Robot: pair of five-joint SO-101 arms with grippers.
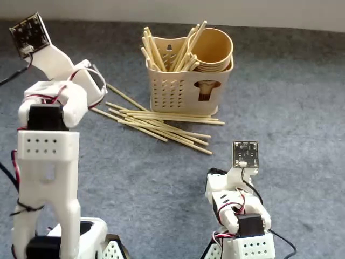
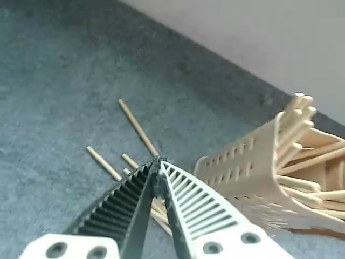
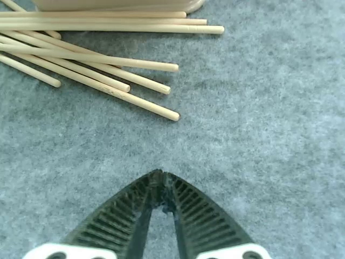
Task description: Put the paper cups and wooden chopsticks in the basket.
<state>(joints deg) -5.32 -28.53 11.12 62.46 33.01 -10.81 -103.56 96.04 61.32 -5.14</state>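
We see the left claw (image 2: 157, 165) closed, empty, by the loose chopsticks (image 1: 161, 127) mid-frame; right claw (image 3: 160, 182) closed too; basket (image 1: 172, 93) upper centre holds cups (image 1: 215, 49).

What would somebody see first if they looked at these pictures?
Probably the cream plastic basket with holes at the far side of the table, stuffed with tan paper cups and wooden chopsticks. Next, the heap of loose wooden chopsticks lying on the grey carpet in front of it.
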